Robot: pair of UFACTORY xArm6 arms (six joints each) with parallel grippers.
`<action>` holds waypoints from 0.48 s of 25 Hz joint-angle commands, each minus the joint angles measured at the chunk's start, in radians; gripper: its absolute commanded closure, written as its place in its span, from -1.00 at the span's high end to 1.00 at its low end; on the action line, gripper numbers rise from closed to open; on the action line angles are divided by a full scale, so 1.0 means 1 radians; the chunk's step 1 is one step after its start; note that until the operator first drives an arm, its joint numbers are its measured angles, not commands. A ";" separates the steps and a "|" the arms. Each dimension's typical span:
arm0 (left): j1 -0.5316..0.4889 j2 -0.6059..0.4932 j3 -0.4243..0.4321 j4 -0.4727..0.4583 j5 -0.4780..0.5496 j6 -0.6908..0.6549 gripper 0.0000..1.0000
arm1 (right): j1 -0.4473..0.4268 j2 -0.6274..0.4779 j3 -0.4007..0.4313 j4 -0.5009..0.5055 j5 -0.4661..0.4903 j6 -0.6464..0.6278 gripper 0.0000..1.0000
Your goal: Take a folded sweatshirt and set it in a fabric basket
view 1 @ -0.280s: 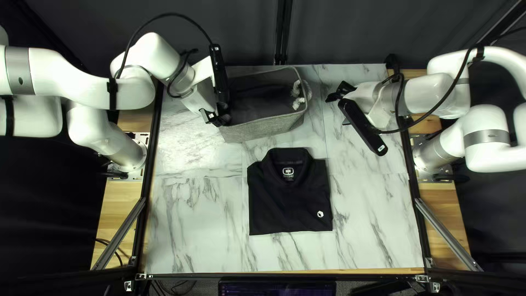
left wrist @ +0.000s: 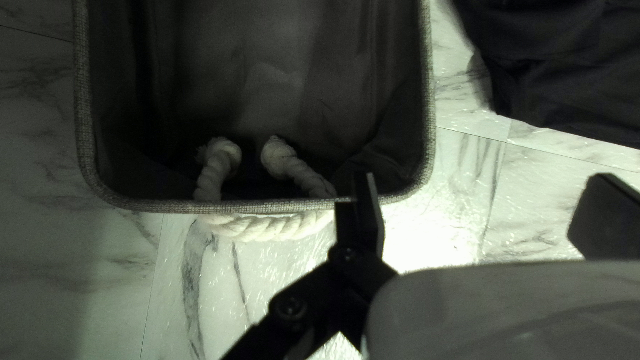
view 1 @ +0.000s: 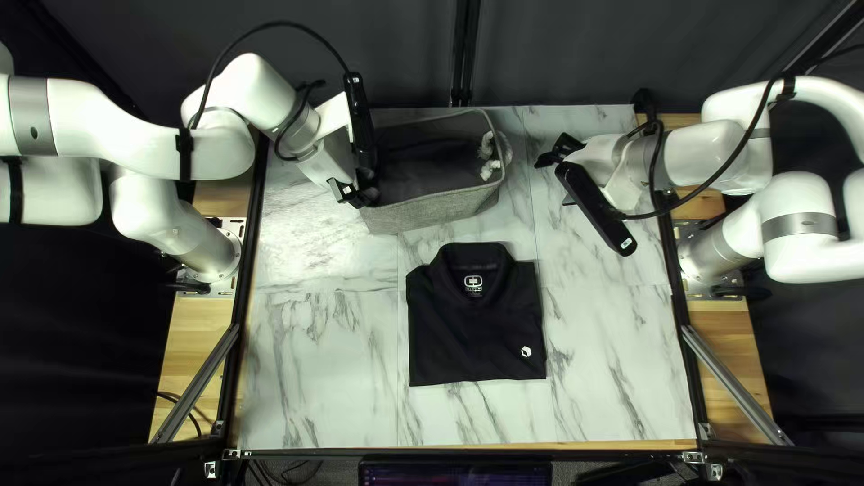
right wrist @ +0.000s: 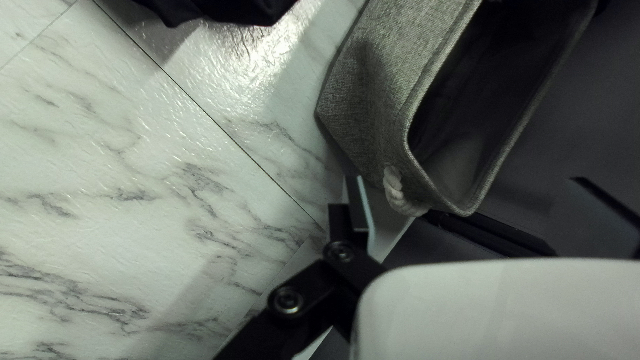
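Black folded shirt (view 1: 477, 333) on the marble-look tabletop (view 1: 324, 360), both grippers spread

So the shirt is lying flat mid-table, just on the near side of the grey fabric basket (view 1: 432, 212). It's a collared one, with the collar facing the far side, a pale label inside the neck and a small white logo on the right near part.

Basket's upright toward the far edge, dark lining, with white rope knots (view 1: 490, 155) inside its right end. At its left end, a rope handle (left wrist: 273, 227) loops outside the wall, its knotted ends inside.

My left gripper (view 1: 355, 193) is at the basket's left near corner, fingers wide apart. One finger overlaps the rim in the left wrist view; can't tell whether they touch.

My right gripper (view 1: 554, 182) is to the right of the basket, also spread wide, and apart from the shirt. Dark curtain (view 1: 576, 54) behind the far edge.
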 commanded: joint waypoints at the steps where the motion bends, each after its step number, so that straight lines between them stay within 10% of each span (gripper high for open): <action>1: 0.000 0.000 0.000 0.000 0.000 0.000 1.00 | 0.106 0.027 -0.021 -0.093 0.045 0.110 1.00; 6: 0.000 0.000 0.000 0.000 0.000 0.000 1.00 | 0.263 0.103 -0.036 -0.185 0.077 0.246 1.00; 12: 0.000 0.000 0.000 0.000 0.000 0.000 1.00 | 0.204 0.117 0.073 -0.423 -0.110 0.337 1.00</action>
